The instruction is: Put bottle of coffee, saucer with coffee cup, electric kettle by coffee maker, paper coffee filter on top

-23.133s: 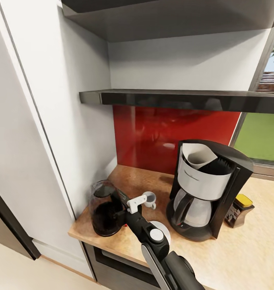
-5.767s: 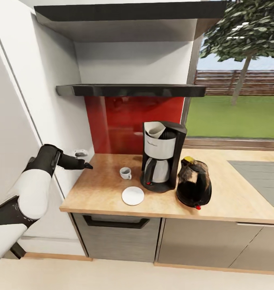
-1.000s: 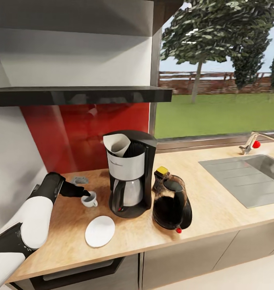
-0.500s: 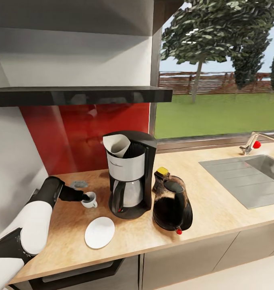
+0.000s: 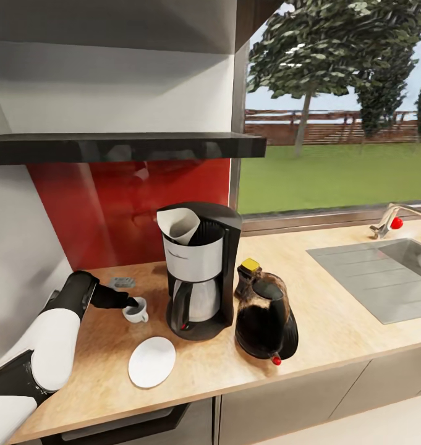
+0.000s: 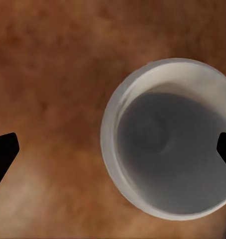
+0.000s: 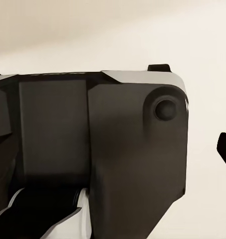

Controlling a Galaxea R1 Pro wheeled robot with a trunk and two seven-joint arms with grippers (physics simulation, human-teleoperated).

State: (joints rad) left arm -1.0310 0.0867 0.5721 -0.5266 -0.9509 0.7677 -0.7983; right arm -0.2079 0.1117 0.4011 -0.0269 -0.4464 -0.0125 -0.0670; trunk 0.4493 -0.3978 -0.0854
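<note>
The black and silver coffee maker point(image 5: 198, 272) stands on the wooden countertop point(image 5: 334, 315) with a white paper filter point(image 5: 179, 224) in its top. A dark electric kettle point(image 5: 266, 318) sits right of it. Behind the kettle is the yellow-capped coffee bottle point(image 5: 248, 275). The white saucer point(image 5: 151, 361) lies bare, left of and in front of the maker. The small white cup point(image 5: 136, 310) stands behind the saucer. My left gripper point(image 5: 130, 303) hangs open right over the cup point(image 6: 168, 139), with one fingertip point(image 6: 3, 154) off its side and the other at its far rim. My right gripper point(image 7: 113, 149) is open beside my own body.
A dark shelf point(image 5: 123, 147) runs above the red backsplash point(image 5: 130, 204). A small grey item point(image 5: 122, 282) lies on the counter behind the cup. A steel sink point(image 5: 383, 278) and tap point(image 5: 389, 219) are at the right. A white wall closes off the counter's left end.
My left gripper has kept its place in the view, while the cup appears slightly lower. The whole view has shifted a little; the cup, saucer, maker and kettle stay where they were.
</note>
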